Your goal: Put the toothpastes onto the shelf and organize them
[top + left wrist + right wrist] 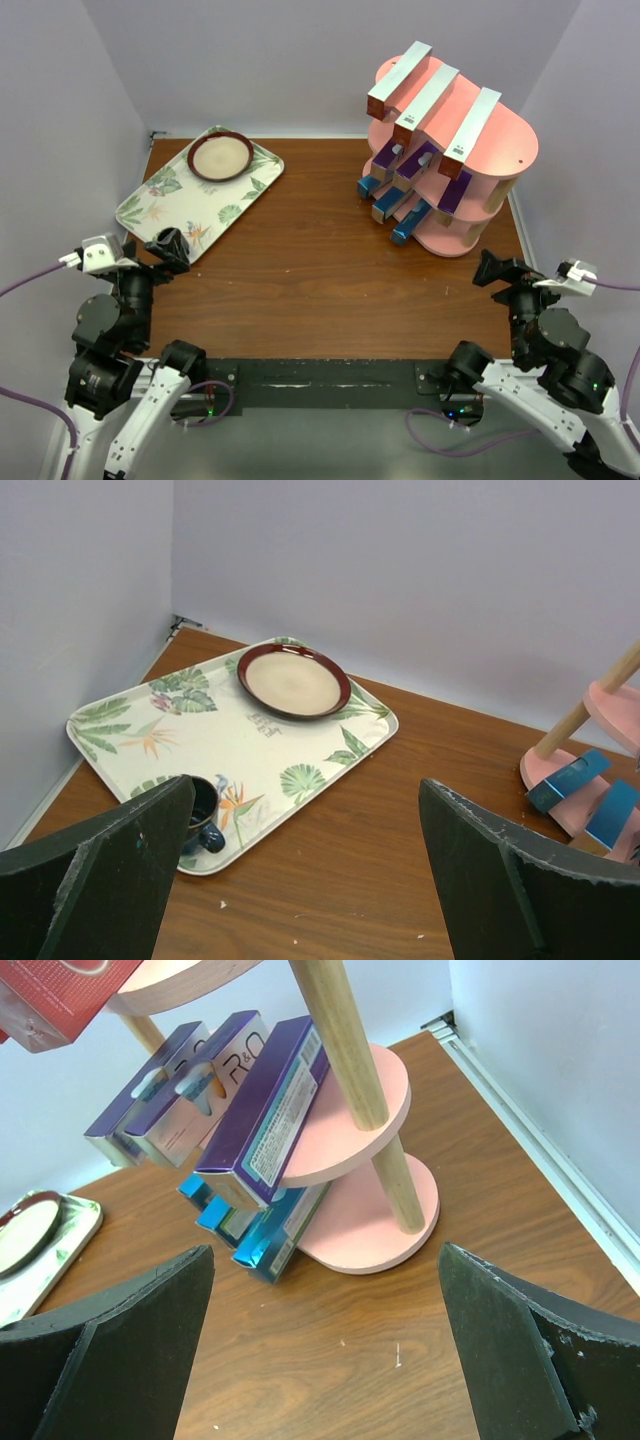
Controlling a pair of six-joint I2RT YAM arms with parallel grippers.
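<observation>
At table's (330, 270) far right corner, slim cardboard toothpaste boxes (425, 100) line pink three-tier shelf (505, 150); left gripper (305, 860), right gripper (325, 1330) gape wide, empty.

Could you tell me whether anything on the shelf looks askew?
Nothing is spilled, but the toothpastes jut past the shelf's edge on every tier; the purple ones overhang the middle board.

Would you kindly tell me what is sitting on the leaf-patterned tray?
A red-rimmed plate sits at the tray's far end and a dark blue mug near its front edge. The left tool's finger covers part of the mug; its contents are hidden.
</observation>
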